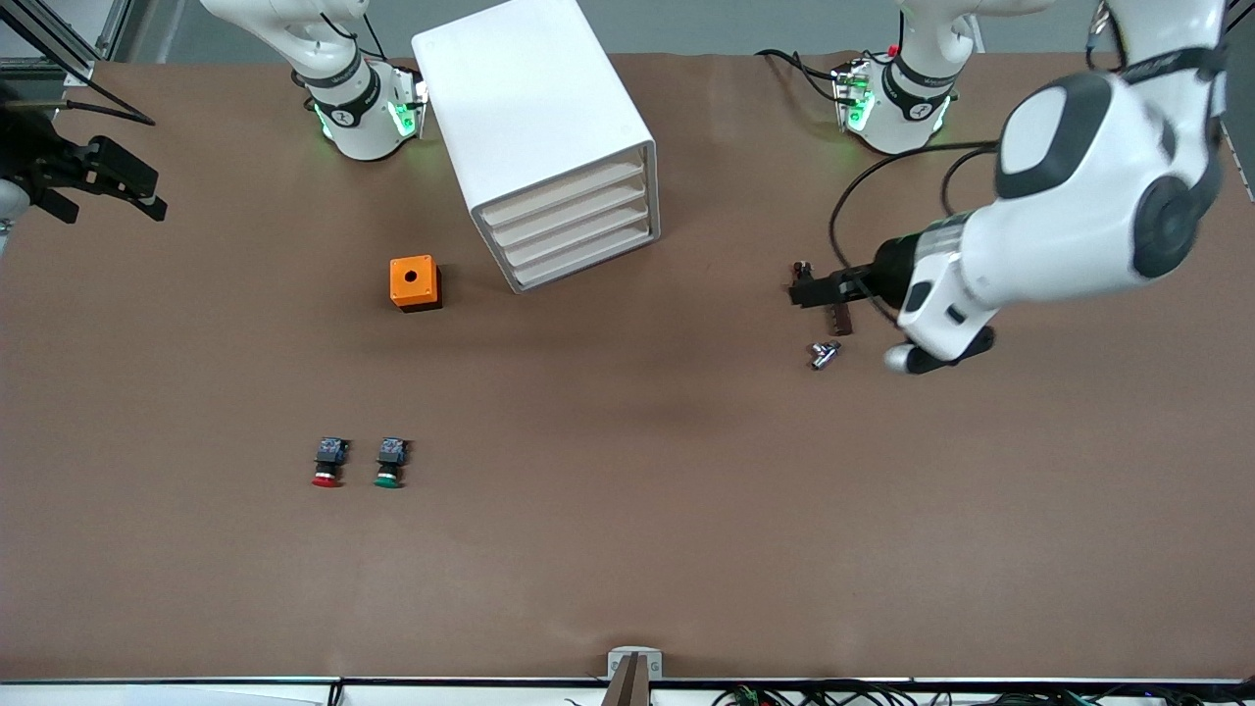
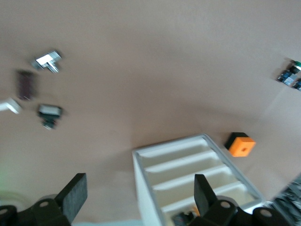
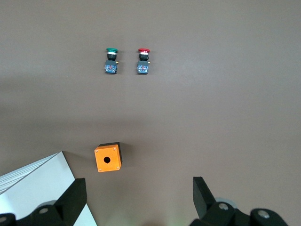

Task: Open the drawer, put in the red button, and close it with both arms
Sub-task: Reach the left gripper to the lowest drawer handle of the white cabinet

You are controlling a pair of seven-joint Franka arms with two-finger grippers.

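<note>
- The red button [image 1: 327, 464] lies on its side on the brown bench [image 1: 627, 510], in the part nearest the front camera and toward the right arm's end.
- Its long axis runs toward and away from the front camera: the red cap faces that camera, and the black-and-blue body is on the side of the arms' bases.
- Just beside it, apart and parallel, lies the green button [image 1: 390, 464], set the same way, toward the left arm's end.
- The orange box [image 1: 415, 283], a round hole in its top, sits farther from the front camera than both buttons, near the white drawer unit [image 1: 549, 137].
- The drawer unit shows four stacked fronts, all shut in the front view; the left wrist view cuts it off at the edge.
- The left claw [image 2: 140, 193] hangs above the bench near some small parts [image 1: 824, 324], its fingers spread wide and holding nothing.
- Those parts, one silver and others dark, are too small to identify.
- The right claw [image 3: 139, 194] is up over the bench toward the right arm's end, fingers spread and empty; the front view crops it.
</note>
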